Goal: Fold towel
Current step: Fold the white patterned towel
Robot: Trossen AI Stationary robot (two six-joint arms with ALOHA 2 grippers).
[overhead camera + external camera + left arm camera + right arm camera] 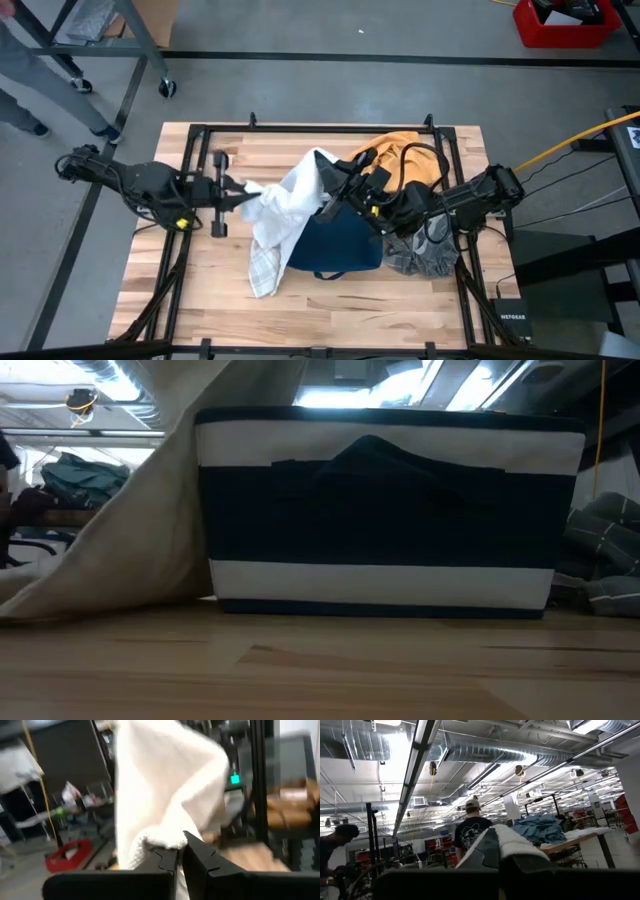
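- White towel [285, 205] hangs lifted between both arms above the wooden bench [330, 300], its lower end trailing onto the boards.
- Left hand [243, 190] reaches in level from the left, fingers [200, 857] closed on one towel corner.
- Right hand [335, 180] comes in from the right, tilted upward, clamped on the opposite edge.
- Navy-and-white striped tote [390, 510] stands upright at centre; contents not visible.
- Orange cloth [395, 150] and grey cloth [425, 250] lie beside the tote.
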